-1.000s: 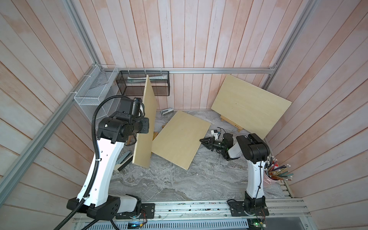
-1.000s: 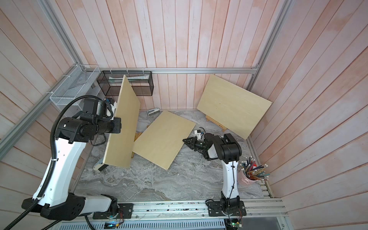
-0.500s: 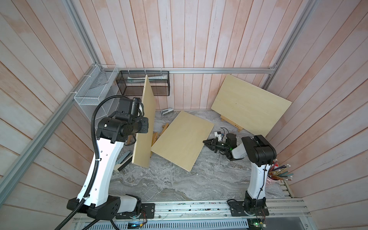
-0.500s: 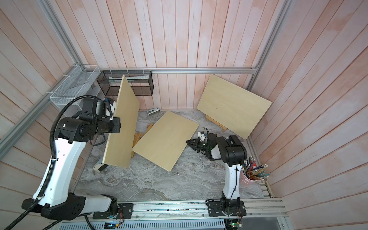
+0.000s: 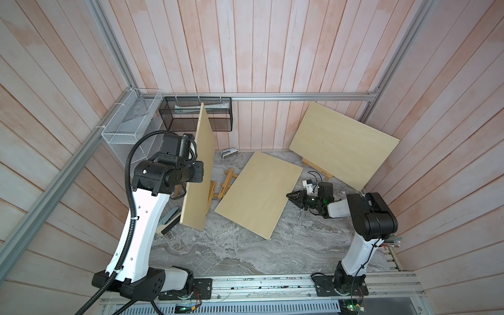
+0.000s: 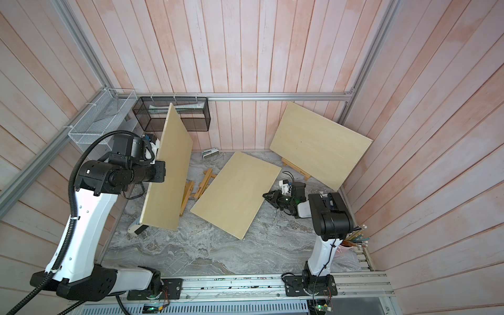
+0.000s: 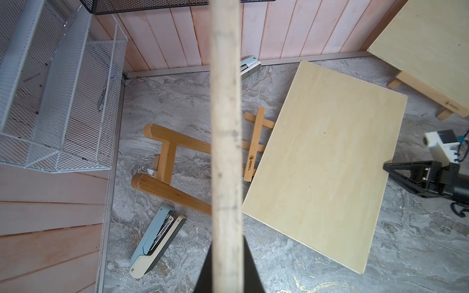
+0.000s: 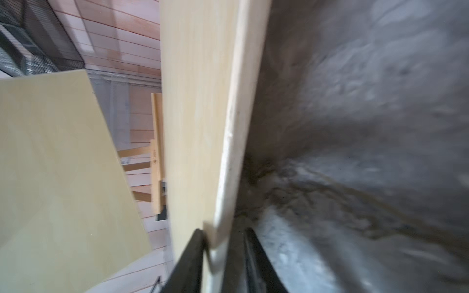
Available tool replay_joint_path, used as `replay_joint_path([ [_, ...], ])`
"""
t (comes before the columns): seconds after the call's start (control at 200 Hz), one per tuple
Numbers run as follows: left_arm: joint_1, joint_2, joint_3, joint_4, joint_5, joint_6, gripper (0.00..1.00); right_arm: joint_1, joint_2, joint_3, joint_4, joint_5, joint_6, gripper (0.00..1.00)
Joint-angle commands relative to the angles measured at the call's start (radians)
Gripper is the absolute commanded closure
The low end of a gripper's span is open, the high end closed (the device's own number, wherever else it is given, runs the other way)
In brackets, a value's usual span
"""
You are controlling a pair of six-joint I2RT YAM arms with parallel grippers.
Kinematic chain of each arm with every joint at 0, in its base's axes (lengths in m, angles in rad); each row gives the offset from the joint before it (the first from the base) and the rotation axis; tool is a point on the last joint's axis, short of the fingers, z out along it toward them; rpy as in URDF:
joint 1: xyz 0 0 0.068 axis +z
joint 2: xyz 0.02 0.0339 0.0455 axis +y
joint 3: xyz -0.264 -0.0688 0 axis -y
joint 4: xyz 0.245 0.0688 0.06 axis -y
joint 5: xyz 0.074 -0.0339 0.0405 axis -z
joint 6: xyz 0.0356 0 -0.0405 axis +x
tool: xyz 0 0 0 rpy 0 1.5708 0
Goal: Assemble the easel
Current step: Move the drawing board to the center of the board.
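Okay, my left gripper (image 7: 227, 243) is clamped on the upright board (image 5: 200, 174); the right gripper (image 8: 223, 233) has its jaws apart around the flat board's edge. The easel (image 7: 167, 152) lies on the table (image 5: 231, 251) between them.

The grey marbled surface (image 5: 245, 253) carries a pale board (image 5: 259, 193), one edge just beside the right pincer (image 5: 289, 195). Across the board from that pincer lies a wooden easel frame (image 5: 227, 183), partly underneath. Farther off lies a blue stapler (image 5: 169, 222).
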Motion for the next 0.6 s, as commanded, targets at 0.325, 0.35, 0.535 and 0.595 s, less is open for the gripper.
replay_joint_path([
  [0.325,0.091,0.019,0.043,0.121,0.121,0.087,1.0,0.007,-0.179,0.046,-0.394,0.217,-0.221,0.59],
  [0.35,0.099,0.018,0.044,0.12,0.129,0.088,1.0,0.01,-0.188,0.049,-0.403,0.222,-0.225,0.59],
  [0.535,0.141,0.031,0.041,0.115,0.144,0.11,1.0,0.025,-0.229,0.079,-0.467,0.241,-0.256,0.58],
  [0.595,0.143,0.041,0.042,0.107,0.136,0.119,1.0,0.031,-0.237,0.085,-0.479,0.242,-0.263,0.58],
])
